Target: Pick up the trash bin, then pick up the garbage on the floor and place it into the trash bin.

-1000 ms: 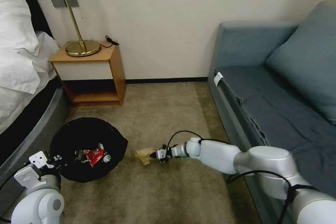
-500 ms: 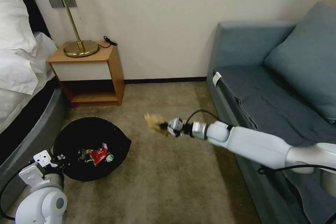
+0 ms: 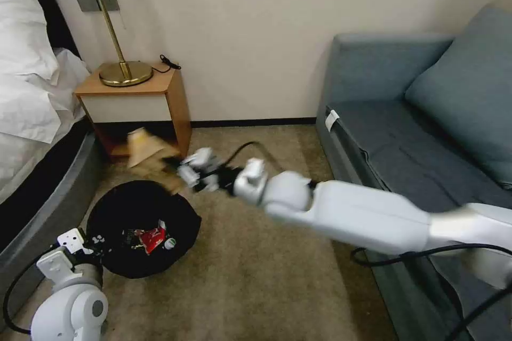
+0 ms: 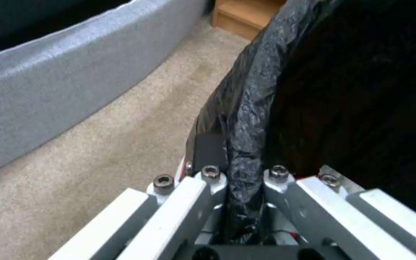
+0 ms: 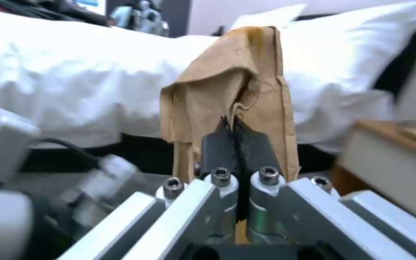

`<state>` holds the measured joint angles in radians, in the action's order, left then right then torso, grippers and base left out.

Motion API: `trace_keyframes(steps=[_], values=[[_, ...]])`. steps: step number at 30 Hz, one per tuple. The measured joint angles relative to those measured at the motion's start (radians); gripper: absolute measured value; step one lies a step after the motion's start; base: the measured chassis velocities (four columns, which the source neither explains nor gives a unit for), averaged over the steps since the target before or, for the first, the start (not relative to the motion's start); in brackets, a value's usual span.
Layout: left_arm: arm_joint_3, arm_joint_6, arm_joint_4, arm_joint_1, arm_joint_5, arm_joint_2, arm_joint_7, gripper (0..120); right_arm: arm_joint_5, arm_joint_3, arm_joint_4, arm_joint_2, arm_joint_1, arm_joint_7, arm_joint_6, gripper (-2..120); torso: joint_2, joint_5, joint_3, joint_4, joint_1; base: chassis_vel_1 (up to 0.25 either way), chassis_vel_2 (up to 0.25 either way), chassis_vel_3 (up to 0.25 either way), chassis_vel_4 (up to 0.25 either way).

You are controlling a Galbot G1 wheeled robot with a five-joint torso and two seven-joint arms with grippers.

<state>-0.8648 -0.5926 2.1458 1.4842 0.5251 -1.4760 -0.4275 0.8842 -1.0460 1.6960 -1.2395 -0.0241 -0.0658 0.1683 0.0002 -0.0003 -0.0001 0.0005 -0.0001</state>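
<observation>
The trash bin (image 3: 141,226), its black liner (image 4: 251,108) draped over the rim so that the white shell is hidden, is held up off the carpet (image 3: 256,277) by the left gripper just in front of the wooden nightstand (image 3: 140,109). Inside the bin lie a red-white wrapper (image 3: 151,238), a bottle (image 3: 169,243) of which little more than a pale end shows, and a dark wrapper (image 3: 128,237) too small to read. The left gripper (image 4: 239,180) is at the bin's near rim, on the side away from the nightstand, its fingers (image 4: 208,148) pressed together on a fold of the liner; in the head view this gripper (image 3: 88,245) is partly covered by its own wrist. Above the bin's far rim, between the bin and the nightstand, hangs the crumpled tan paper (image 5: 232,97), clear of the floor; in the head view the paper (image 3: 146,152) is smeared by motion and its outline is hard to trace. The right gripper (image 5: 237,139) pinches the paper near its middle, its black pads (image 5: 256,144) closed tight with the sheet standing up beyond them. From the head camera the right gripper (image 3: 189,170) is also blurred, reaching in from the blue sofa (image 3: 426,144) side, with a black cable (image 3: 256,148) looping over its wrist. Beside the nightstand a white-sheeted bed (image 3: 32,90) is cut off at the frame's edge, and a brass lamp (image 3: 114,26) stands on the nightstand, its shade clipped at the top.
</observation>
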Motion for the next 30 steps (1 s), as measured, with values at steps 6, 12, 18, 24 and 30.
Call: trace_keyframes(steps=[6, 12, 18, 24, 30], values=[[0.001, 0.0, 0.013, 0.005, 0.003, -0.002, -0.001, 3, -0.034, -0.061, -0.119, -0.093, -0.026, -0.023, 0.01, 0, 0.0, 0.0001, 0.0, -0.0004, 0.0, 0.0, 0.0, 0.0, 0.0], [-0.001, 0.0, 0.022, 0.007, 0.006, -0.001, -0.001, 3, -0.058, -0.115, -0.164, -0.11, -0.04, -0.046, 0.007, 0, 0.0, 0.0001, 0.0, -0.0005, 0.0, 0.0, 0.0, 0.0, 0.0], [0.001, 0.0, 0.03, 0.007, 0.008, 0.0, -0.001, 3, -0.088, -0.154, -0.182, -0.107, -0.044, -0.091, -0.006, 7, 0.0, 0.0002, 0.0, -0.0006, 0.0, 0.0, 0.0, 0.0, 0.0], [0.005, 0.0, 0.035, 0.009, 0.009, 0.0, -0.001, 3, -0.102, -0.153, -0.174, -0.098, -0.048, -0.112, -0.012, 26, 0.0, 0.0003, 0.0, -0.0006, 0.0, 0.0, 0.0, 0.0, 0.0], [0.005, 0.0, 0.042, 0.011, 0.011, -0.002, -0.004, 3, -0.114, -0.145, -0.159, -0.087, -0.044, -0.118, -0.012, 51, 0.0, 0.0004, 0.0, -0.0006, 0.0, 0.0, 0.0, 0.0, 0.0]])
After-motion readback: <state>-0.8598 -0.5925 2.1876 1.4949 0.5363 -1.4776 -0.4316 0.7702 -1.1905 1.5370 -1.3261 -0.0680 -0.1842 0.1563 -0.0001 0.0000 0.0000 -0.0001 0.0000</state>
